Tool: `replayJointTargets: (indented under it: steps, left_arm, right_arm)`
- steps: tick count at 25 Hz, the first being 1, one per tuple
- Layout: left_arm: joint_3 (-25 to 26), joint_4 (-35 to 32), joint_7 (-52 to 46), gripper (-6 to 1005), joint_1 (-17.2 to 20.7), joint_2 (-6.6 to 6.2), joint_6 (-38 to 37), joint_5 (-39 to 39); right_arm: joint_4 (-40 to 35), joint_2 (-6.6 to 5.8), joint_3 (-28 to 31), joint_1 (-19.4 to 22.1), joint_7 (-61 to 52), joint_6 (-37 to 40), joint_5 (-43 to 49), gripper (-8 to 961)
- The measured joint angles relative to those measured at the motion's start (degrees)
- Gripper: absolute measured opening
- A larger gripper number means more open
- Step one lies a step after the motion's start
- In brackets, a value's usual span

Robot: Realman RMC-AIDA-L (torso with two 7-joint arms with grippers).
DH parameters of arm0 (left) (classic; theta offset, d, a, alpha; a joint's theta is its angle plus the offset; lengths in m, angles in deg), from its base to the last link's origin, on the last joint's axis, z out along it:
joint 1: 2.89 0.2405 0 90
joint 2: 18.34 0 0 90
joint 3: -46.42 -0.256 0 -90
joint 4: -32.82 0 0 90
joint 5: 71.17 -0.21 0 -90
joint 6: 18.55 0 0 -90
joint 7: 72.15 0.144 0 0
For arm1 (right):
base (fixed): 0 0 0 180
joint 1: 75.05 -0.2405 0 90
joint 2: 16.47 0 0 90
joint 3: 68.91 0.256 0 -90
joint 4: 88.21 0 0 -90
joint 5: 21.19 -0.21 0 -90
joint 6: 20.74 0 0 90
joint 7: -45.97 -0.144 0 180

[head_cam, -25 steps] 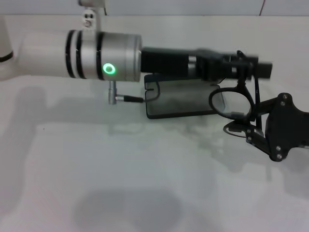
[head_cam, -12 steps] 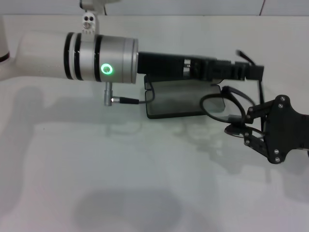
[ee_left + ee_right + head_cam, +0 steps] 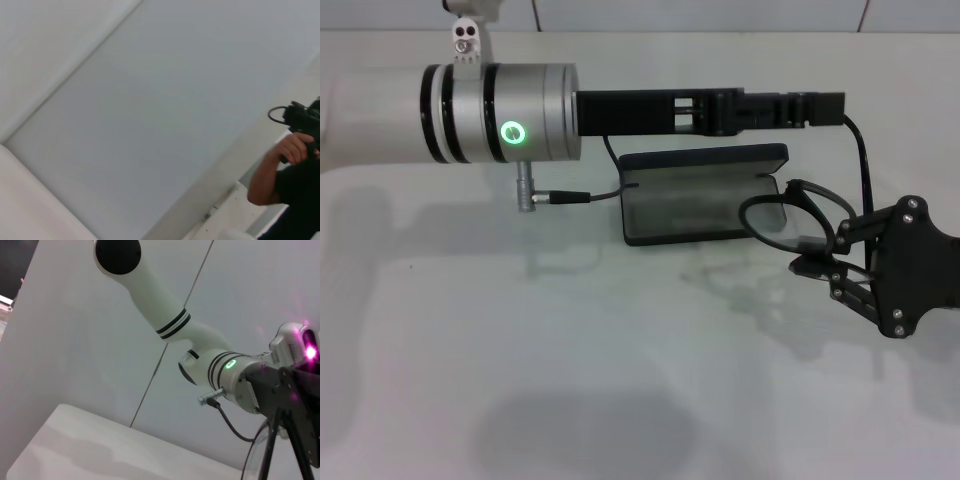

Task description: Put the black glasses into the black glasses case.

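Note:
The black glasses hang just off the right end of the open black glasses case, which lies on the white table. My right gripper is shut on the lower rim of the frame, from the right. One temple arm curves up to the tip of my left gripper. That gripper reaches in level above the case's back edge and is part open at the temple's end. In the right wrist view the temple arms rise toward the left gripper. The left wrist view holds none of the task's things.
The left arm's silver wrist and its grey cable hang above the table left of the case. The left wrist view faces a wall, with a person at its edge.
The left gripper has risen and drawn back to the left. The glasses have stayed beside the case, and the right gripper has stayed shut on their frame.

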State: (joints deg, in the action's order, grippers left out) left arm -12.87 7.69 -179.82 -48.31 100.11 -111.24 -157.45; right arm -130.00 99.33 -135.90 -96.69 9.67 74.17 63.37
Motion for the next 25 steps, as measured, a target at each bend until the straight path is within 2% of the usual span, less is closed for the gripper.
replayJointTargets:
  steps: [11,20,25]
  left_arm:
    - [-1.98,0.05,0.04,646,-1.54,0.69,0.1,-1.03]
    - [-2.25,0.19,0.4,646,-2.25,1.07,2.99,-4.02]
    - [-3.33,0.19,1.29,646,-2.43,1.23,2.99,-3.93]
  right_arm:
    - [-0.24,-0.08,-0.4,-0.43,1.39,-0.26,0.37,107]
    - [-0.3,-0.37,0.53,-0.2,1.41,8.05,0.11,106]
    - [0.35,-0.28,2.86,0.01,1.42,8.46,0.01,105]
